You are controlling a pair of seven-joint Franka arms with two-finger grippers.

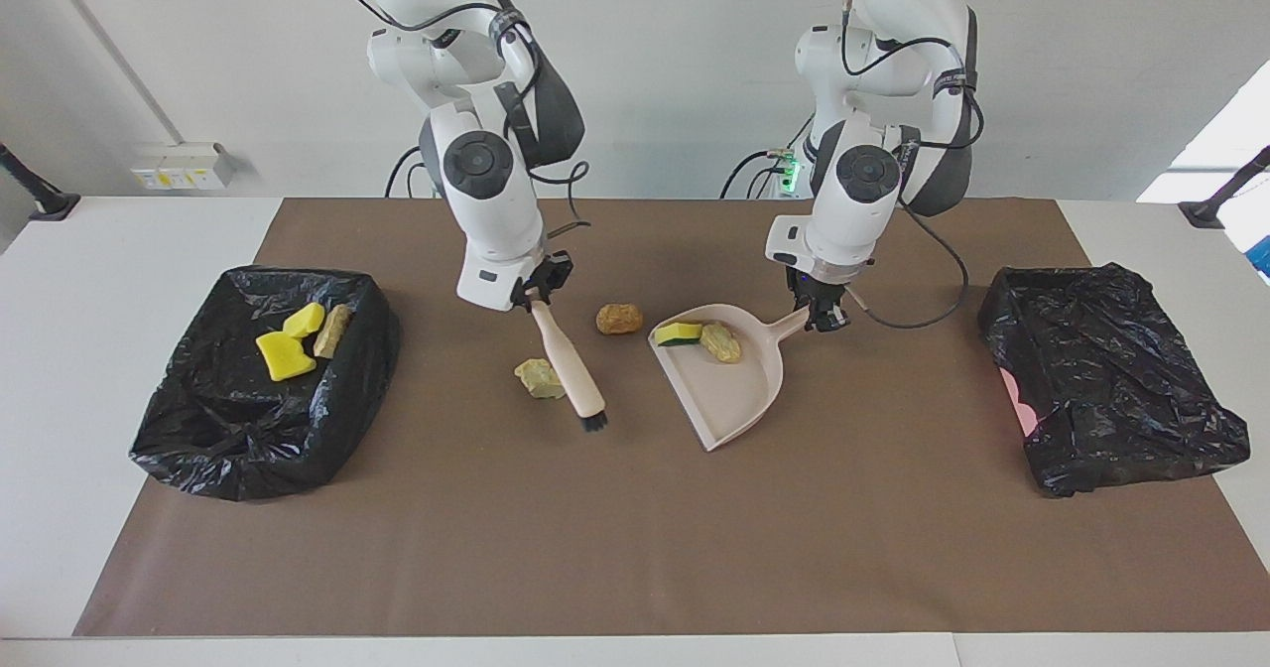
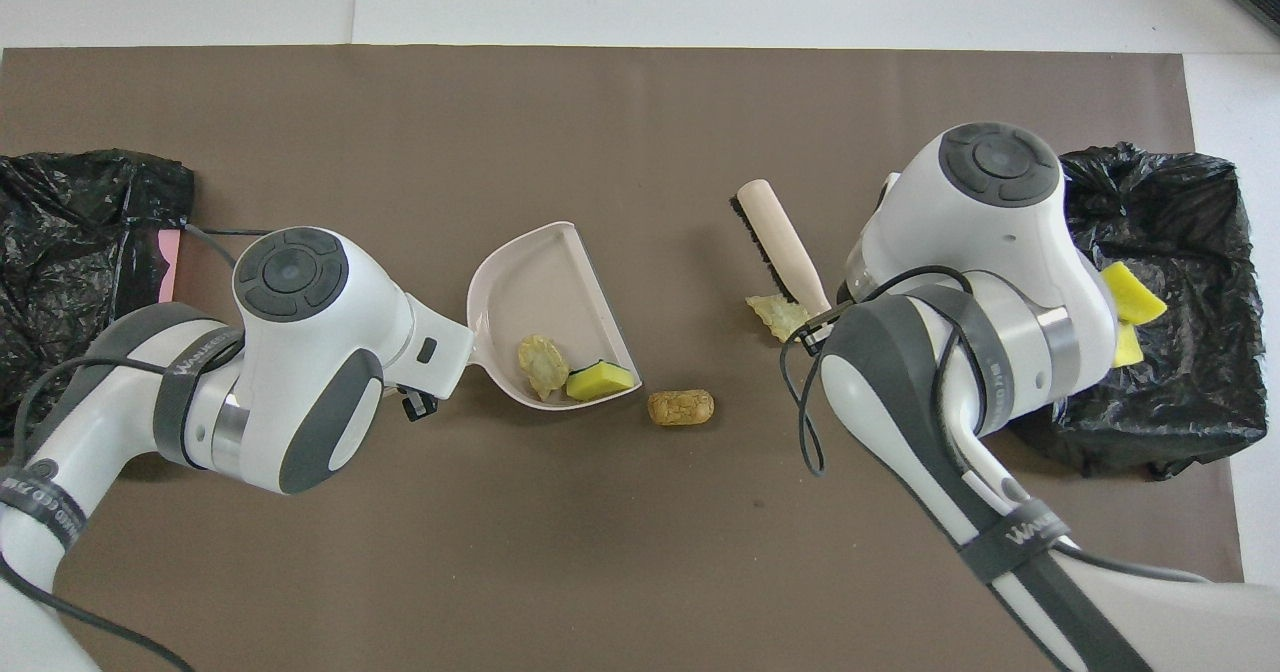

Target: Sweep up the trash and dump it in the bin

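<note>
three scraps [image 1: 295, 339] lie in the bin [image 1: 189, 429]; two scraps [image 1: 702, 337] sit in the dustpan [image 1: 734, 399], my left gripper [image 1: 822, 318] clamping its handle. my right gripper [image 1: 534, 290] grips the brush [image 1: 571, 369]; two lumps [image 1: 541, 379] remain unswept.

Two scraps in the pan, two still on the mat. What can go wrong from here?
1. The brown lump lies just off the dustpan beside its rim, not in front of its open lip; a stroke from the brush may push it past.
2. The pale scrap sits right beside the brush; a sweep may flick it away.
3. The sponge piece and beige lump could slide out if the left gripper tilts the pan.
</note>
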